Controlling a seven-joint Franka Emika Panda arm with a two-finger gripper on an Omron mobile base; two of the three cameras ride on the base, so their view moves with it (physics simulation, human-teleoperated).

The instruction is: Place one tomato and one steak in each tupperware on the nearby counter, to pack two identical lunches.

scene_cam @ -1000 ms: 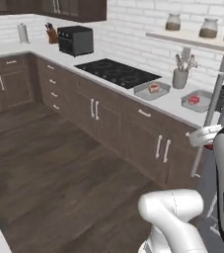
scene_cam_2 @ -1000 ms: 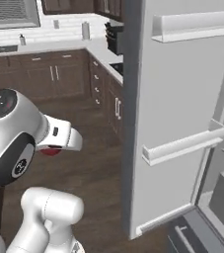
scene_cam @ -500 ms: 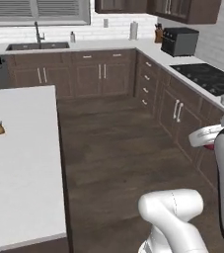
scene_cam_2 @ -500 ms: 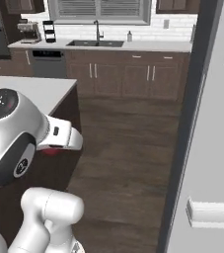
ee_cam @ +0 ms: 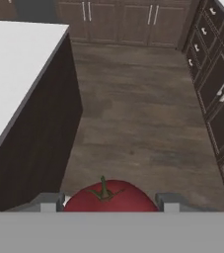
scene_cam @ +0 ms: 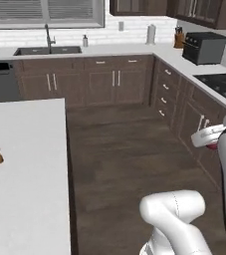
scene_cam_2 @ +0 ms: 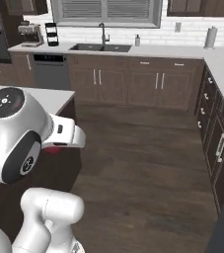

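One tomato (ee_cam: 111, 197) sits clamped between the fingers of our gripper (ee_cam: 108, 201) (stem up, carried above the floor), and we judge it soft, smooth and easily bruised, best held gently across its widest part.

Red tomato (ee_cam: 111, 196) with green stem; pale white counter (scene_cam: 134, 49); dark brown floor (scene_cam_2: 148, 163)

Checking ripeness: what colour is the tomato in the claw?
Red, with a green stem; the tomato shows best in the hand view.
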